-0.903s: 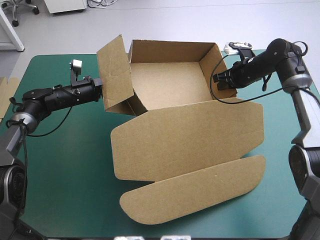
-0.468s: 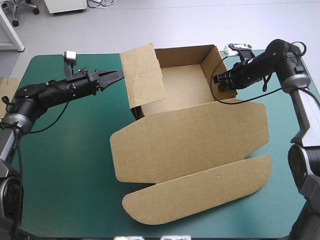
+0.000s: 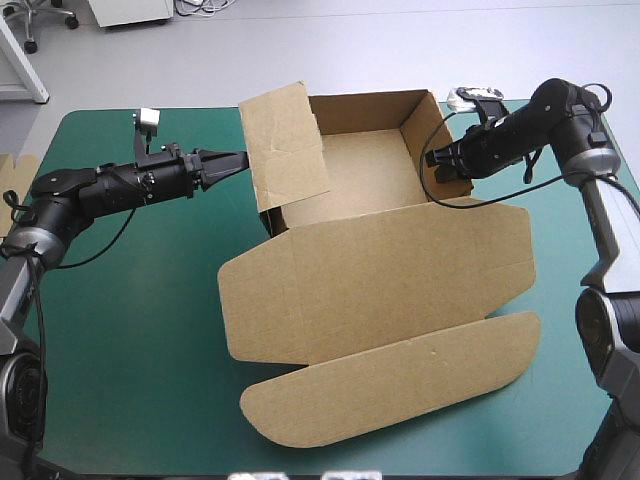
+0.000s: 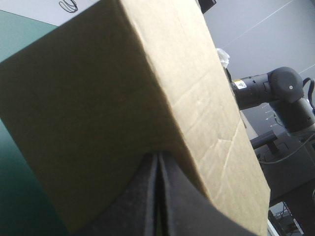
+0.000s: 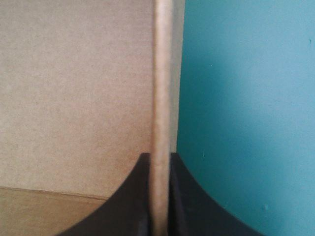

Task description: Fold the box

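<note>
On teal-green table (image 3: 130, 330), right hand (image 3: 435, 160) tight on box (image 3: 370, 270) wall

We find the left flap (image 3: 285, 145) of the box (image 3: 350, 160) just ahead of the left end effector (image 3: 240, 158), touching its tip. The right wall (image 3: 420, 140) sits between the right end effector's (image 3: 437, 168) fingers (image 5: 133, 196). The lid (image 3: 380, 270) hangs open from the box, toward the table's near edge from both.

From here the high view reads bright and even, lit from overhead. The brown cardboard box (image 3: 370, 260) throws only thin, soft shadows onto the teal-green table cover (image 3: 130, 330), and I see no glare. In the left wrist view the broad board face turned toward me sits in shade, its side panel lighter. In the right wrist view the wall's edge catches pale light.
</note>
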Robot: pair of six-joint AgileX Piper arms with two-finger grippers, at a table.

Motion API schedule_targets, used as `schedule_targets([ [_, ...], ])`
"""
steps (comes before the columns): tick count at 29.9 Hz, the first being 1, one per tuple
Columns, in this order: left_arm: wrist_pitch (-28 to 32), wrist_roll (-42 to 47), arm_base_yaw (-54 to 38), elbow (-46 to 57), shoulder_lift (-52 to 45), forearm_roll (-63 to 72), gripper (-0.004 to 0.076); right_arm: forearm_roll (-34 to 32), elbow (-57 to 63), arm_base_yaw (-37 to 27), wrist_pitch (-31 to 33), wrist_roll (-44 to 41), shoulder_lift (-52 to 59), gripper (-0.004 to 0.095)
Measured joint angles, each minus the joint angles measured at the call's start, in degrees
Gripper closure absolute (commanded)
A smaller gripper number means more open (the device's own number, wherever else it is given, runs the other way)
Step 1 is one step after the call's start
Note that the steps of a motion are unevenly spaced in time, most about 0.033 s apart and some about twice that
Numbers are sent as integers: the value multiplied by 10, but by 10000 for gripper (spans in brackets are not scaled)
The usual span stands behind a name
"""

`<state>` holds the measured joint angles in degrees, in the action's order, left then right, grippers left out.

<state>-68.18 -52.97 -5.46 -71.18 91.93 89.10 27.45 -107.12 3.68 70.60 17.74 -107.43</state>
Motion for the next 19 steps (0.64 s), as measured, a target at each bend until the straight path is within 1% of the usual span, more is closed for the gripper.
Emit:
schedule_targets([
  [2,0,0,0,0,0,-1,635,0,0,0,0,0,0,906],
  [3,0,0,0,0,0,-1,590,0,0,0,0,0,0,906],
  [7,0,1,1,0,0,5,453,0,0,0,0,0,0,906],
  [9,1,1,6,0,0,8,397,0,0,0,0,0,0,906],
  [12,1,1,21,0,0,8,351,0,0,0,0,0,0,906],
  [19,12,1,57,-4,0,0,333,-1,0,0,1,0,0,906],
])
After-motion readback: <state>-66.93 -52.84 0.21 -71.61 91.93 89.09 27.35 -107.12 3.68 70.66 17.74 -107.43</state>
